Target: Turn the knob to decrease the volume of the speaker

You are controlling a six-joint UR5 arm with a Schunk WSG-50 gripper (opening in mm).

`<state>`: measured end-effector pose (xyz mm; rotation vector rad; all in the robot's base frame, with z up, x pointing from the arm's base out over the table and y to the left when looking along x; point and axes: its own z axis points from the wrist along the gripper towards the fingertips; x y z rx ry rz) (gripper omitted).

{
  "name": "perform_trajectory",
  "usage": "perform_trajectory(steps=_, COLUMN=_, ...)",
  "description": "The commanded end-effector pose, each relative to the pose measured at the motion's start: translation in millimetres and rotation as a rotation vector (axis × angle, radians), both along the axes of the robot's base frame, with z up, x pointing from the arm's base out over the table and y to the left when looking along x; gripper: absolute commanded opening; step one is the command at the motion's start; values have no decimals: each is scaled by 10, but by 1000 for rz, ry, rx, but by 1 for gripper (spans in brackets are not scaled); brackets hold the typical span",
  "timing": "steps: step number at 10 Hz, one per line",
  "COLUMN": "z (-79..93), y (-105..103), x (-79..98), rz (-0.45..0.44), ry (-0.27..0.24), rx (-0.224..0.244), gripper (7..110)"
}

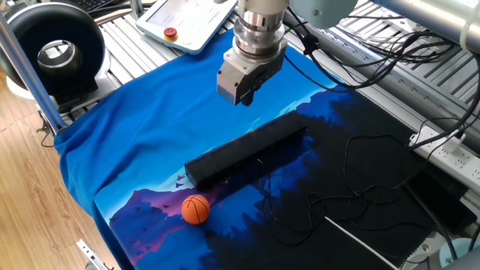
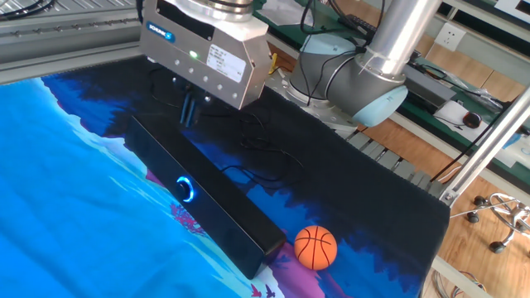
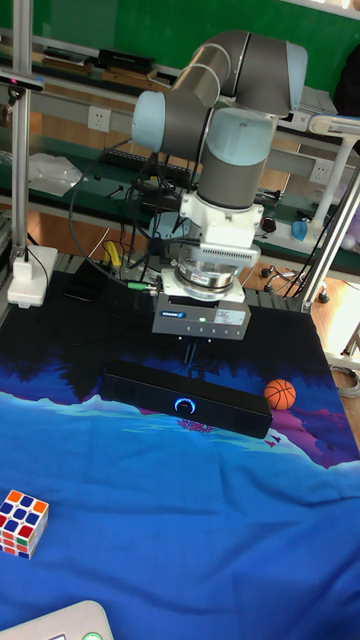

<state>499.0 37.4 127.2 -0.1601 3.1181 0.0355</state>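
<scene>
Blue-cloth surface (image 1: 150, 135): speaker (image 1: 247, 150) lay center, stiff, likely light, could slide; pincer (image 2: 189, 112) hovered above at 12 o'clock, fingers pressed together. Grip glowing knob (image 2: 184, 189) by rim.

Wooden floor (image 1: 30, 195), green wall (image 3: 150, 30), cluttered bench (image 3: 90, 165) behind blue-draped table (image 1: 135, 142).

Table carried a blue-and-black printed cloth (image 1: 150, 142); on the cloth lay the speaker (image 1: 247, 151), long side along the blue/dark border; small orange ball (image 1: 196, 209) just beside one end; thin black cable (image 1: 337, 199) looped over the dark part; Rubik's cube (image 3: 22, 522) well apart on the blue.
</scene>
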Motion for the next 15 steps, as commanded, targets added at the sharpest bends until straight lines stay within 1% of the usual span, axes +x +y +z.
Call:
perform_trajectory(steps=1, z=5, y=95, x=-76, rz=-33, ry=28, rx=43, gripper=7)
perform_trajectory(steps=3, z=9, y=-20, x=158, rz=-28, ry=-66, rx=-1, gripper=7)
perform_trajectory(steps=4, z=22, y=-58, x=284, rz=-21, ry=-117, rx=-17, gripper=7)
perform_trajectory(steps=5, z=-123, y=-12, x=540, rz=-21, ry=-169, rx=-2, gripper=7)
perform_trajectory(steps=6, z=-370, y=145, x=674, rz=-33, ry=-167, rx=52, gripper=7)
perform_trajectory(steps=7, z=-548, y=168, x=676, rz=-31, ry=-142, rx=58, gripper=7)
perform_trajectory(steps=8, z=-642, y=131, x=615, rz=-18, ry=-107, rx=43, gripper=7)
perform_trajectory(steps=9, z=-676, y=72, x=510, rz=-21, ry=-63, rx=18, gripper=7)
perform_trajectory(steps=10, z=-680, y=-18, x=340, rz=-24, ry=4, rx=-18, gripper=7)
perform_trajectory(steps=11, z=-693, y=24, x=197, rz=-27, ry=63, rx=-2, gripper=7)
perform_trajectory(steps=12, z=-735, y=63, x=127, rz=-26, ry=93, rx=13, gripper=7)
perform_trajectory(steps=15, z=-838, y=92, x=222, rz=-14, ry=67, rx=20, gripper=7)
